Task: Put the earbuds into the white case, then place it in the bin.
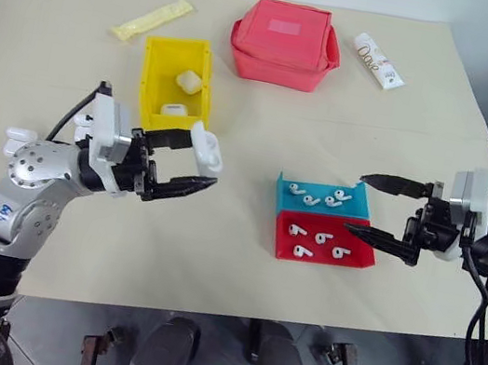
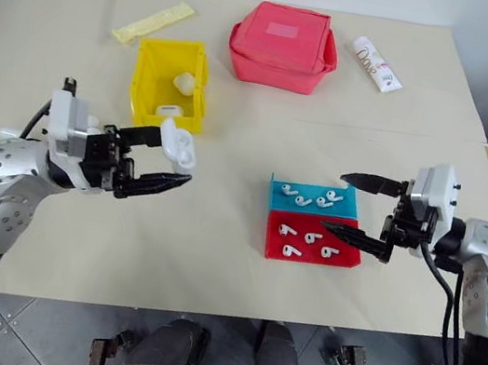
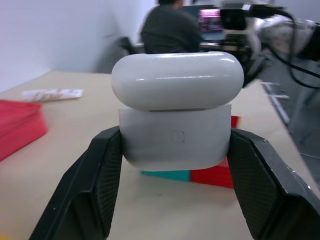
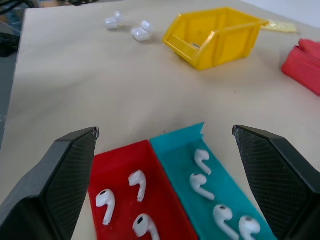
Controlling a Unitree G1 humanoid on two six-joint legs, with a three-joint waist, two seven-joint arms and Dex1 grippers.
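While clamped between the two black fingers (image 3: 95,185) of the left gripper (image 1: 192,166), the white case (image 1: 207,148) sits above the bare table (image 1: 78,49), lid flipped up, just in front of the low end of the bin (image 1: 157,73). Left gripper pinching the case body from both sides, pointing toward the robot's right. In that yellow bin: two more white cases (image 1: 187,80). Well apart on the right, right gripper (image 1: 388,213) spread wide, holding nothing, hovering at the right edge of the blue tray (image 1: 287,183) and the red tray (image 1: 283,241), which lie touching side by side. Earbuds (image 4: 138,184) loose in both trays: four in the blue one, four in the red one in the head views. Further out, near the left arm's elbow, a few spare white cases (image 4: 140,31) on the tabletop. Toward the far edge: red fabric pouch (image 1: 284,43), yellow sachet (image 1: 152,19) to its left, white tube (image 1: 378,61) to its right. Beyond the table in the left wrist view, a seated person (image 3: 170,30) in a dark top.
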